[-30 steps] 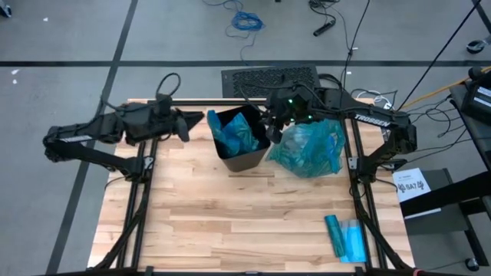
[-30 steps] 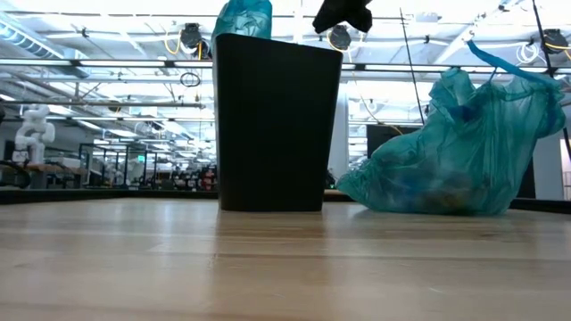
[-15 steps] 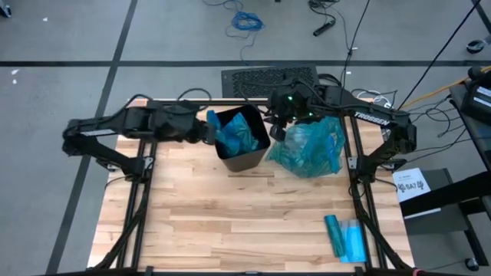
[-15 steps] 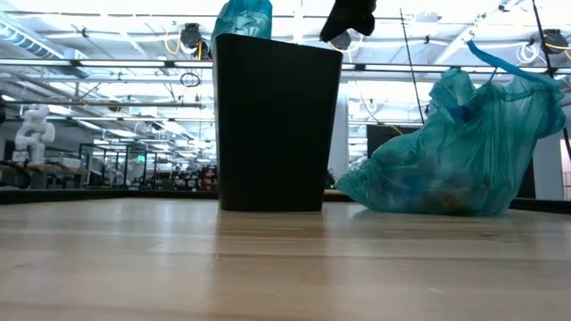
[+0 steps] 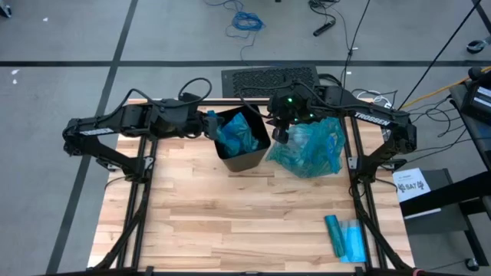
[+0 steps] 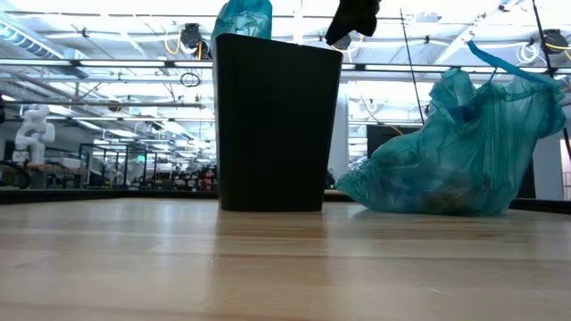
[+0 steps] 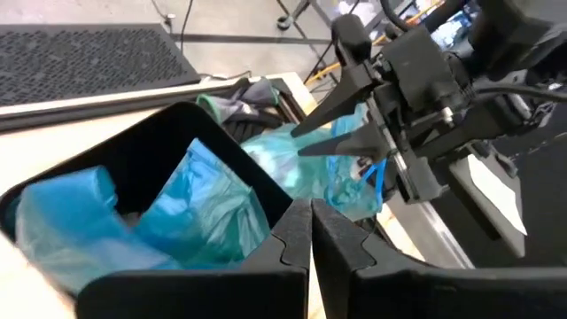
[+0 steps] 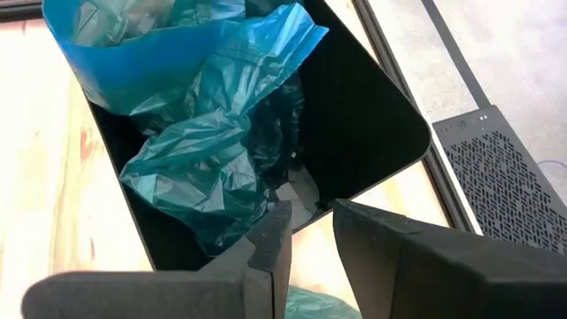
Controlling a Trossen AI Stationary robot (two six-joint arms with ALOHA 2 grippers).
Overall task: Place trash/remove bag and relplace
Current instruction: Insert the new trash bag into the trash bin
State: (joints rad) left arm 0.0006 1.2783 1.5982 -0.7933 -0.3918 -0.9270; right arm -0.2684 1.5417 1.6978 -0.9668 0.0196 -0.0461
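Black bin (image 5: 244, 146) near the worktop's far edge held a loose teal bag (image 8: 213, 142), left gripper (image 7: 310, 232) pressed together at its left rim, right gripper (image 8: 310, 232) slightly spread above its right rim, full tied bag (image 5: 311, 149) just right, trash not discernible.

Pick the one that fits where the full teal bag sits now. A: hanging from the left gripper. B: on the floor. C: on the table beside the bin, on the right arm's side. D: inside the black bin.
C: the full teal bag rests on the table beside the black bin, under the right arm.
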